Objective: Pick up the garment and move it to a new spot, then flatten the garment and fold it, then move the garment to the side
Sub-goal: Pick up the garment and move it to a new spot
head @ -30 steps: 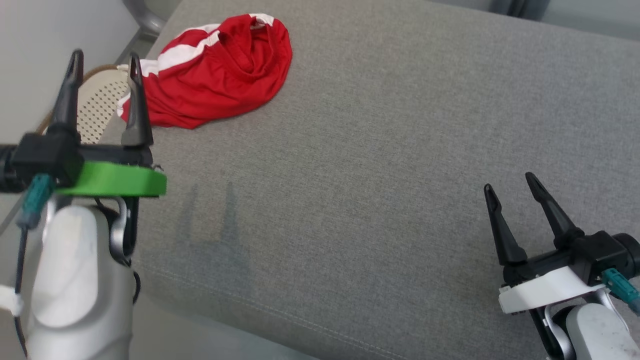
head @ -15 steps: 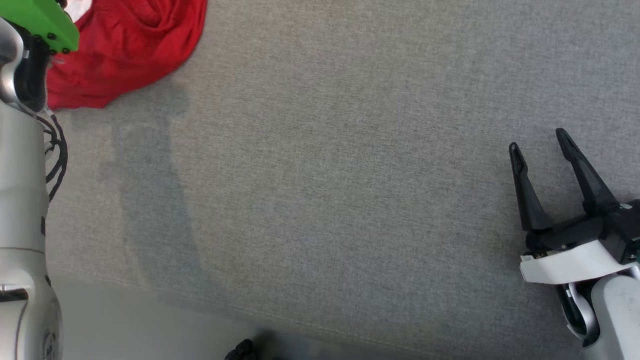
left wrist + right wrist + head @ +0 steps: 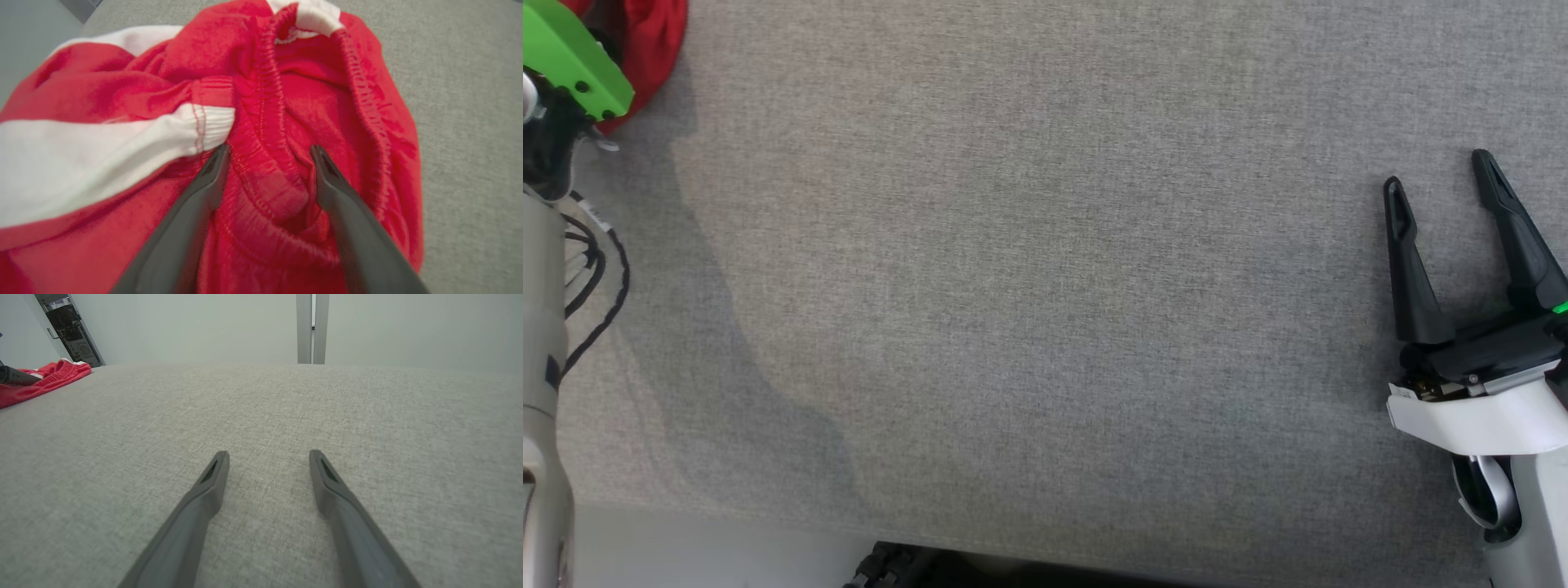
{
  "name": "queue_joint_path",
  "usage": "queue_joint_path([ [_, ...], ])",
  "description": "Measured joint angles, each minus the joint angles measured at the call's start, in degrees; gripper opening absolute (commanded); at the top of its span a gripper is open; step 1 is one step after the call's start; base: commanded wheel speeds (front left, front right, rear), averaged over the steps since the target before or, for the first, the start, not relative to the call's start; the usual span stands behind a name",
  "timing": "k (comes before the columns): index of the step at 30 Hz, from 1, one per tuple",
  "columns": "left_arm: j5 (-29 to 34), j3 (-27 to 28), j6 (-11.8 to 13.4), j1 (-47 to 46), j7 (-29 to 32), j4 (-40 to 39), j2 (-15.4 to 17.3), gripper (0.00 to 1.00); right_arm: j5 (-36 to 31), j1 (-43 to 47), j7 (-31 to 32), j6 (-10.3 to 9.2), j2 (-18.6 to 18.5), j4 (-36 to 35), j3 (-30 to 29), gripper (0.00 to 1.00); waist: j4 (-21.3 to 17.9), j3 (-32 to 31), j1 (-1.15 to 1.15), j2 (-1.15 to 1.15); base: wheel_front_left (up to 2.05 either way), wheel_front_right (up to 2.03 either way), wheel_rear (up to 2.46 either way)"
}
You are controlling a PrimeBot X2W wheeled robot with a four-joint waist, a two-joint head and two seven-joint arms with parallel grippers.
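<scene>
Left tool (image 3: 269, 153): fingers apart, tips set either side of an elastic waistband fold of the crumpled red-and-white garment (image 3: 294, 102). The garment lies at the far left of the grey upholstered surface (image 3: 1045, 286). Right tool (image 3: 1437, 170): fingers apart, empty, well clear of the garment.

Grey woven pad (image 3: 1045, 286), broad and flat, with its near edge running along the bottom of the head view. A soft shadow falls across its left part. A red garment (image 3: 286, 102) lies crumpled on it near the left edge, with white stripes and a gathered elastic waistband bunched on top.
</scene>
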Motion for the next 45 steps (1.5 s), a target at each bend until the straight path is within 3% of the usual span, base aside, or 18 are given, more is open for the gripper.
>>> queue_joint_path([
  [2,-0.13,-1.27,-0.01,0.03,-1.32,0.07,0.86,0.00,-0.04,-0.34,-0.04,0.00,0.16,-0.15,0.33,1.00,-0.45,0.42,0.00,0.00,0.00,0.00,0.00],
  [14,-3.10,-9.44,0.02,2.09,-20.35,-5.48,5.83,0.00,0.85,-1.80,0.31,-0.09,2.47,3.94,1.85,1.00,-1.88,-3.66,0.00,0.00,0.00,0.00,0.00],
  [20,-3.18,-15.37,0.03,5.52,-25.17,-10.55,9.53,0.00,1.99,-1.81,0.58,-0.08,5.28,7.08,4.37,1.00,-2.99,-9.17,0.00,0.00,0.00,0.00,0.00],
  [29,-7.19,-22.12,0.02,13.02,-24.98,-24.65,14.37,0.00,3.55,-0.55,0.62,-0.09,8.01,9.09,5.84,1.00,-6.01,-19.73,0.00,0.00,0.00,0.00,0.00],
  [36,-9.58,-24.44,0.03,21.05,-22.79,-36.89,17.69,0.00,4.44,0.47,0.62,-0.09,9.70,9.42,6.04,1.00,-10.62,-27.01,0.00,0.00,0.00,0.00,0.00],
  [45,-9.17,-29.02,4.12,29.30,-19.01,-52.34,17.31,0.00,4.87,2.71,0.62,-0.09,10.48,8.91,4.37,1.00,-19.58,-32.81,0.00,0.00,0.00,0.00,0.00],
])
